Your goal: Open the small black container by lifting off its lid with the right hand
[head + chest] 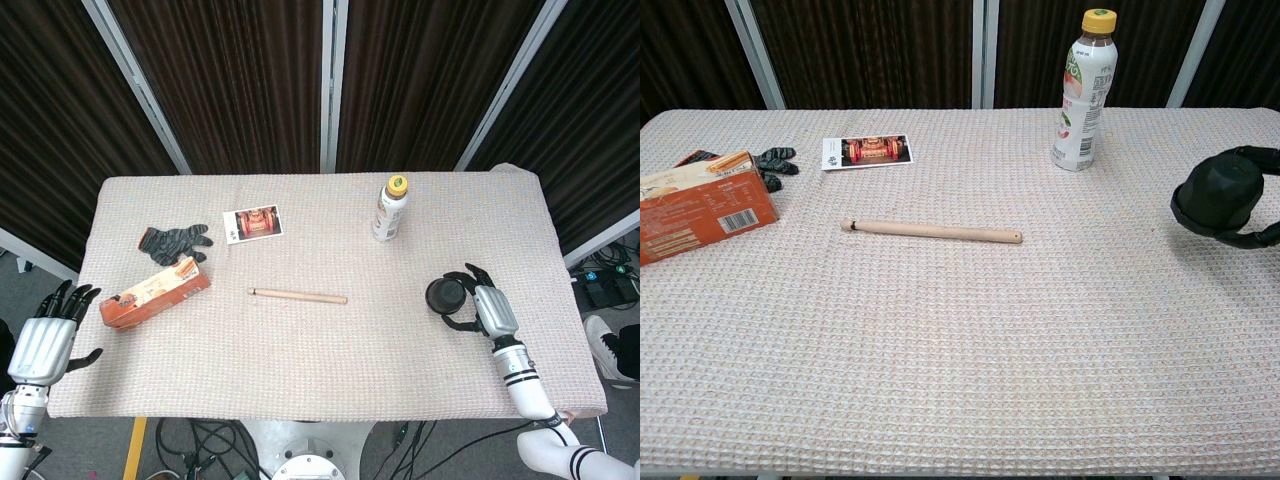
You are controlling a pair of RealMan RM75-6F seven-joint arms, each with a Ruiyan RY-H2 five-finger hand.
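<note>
The small black container (445,294) is at the right side of the table, gripped from the right by my right hand (490,312). In the chest view the container (1212,195) hangs just above the cloth, tilted, with black fingers (1252,240) curled over and under it. I cannot tell lid from base, and no separate piece lies on the cloth beneath it. My left hand (40,340) hangs off the table's left edge with its fingers spread and nothing in it.
A drink bottle (390,208) stands at the back right. A wooden stick (298,296) lies at mid-table. At the left are an orange box (155,293), a dark glove (173,241) and a photo card (252,223).
</note>
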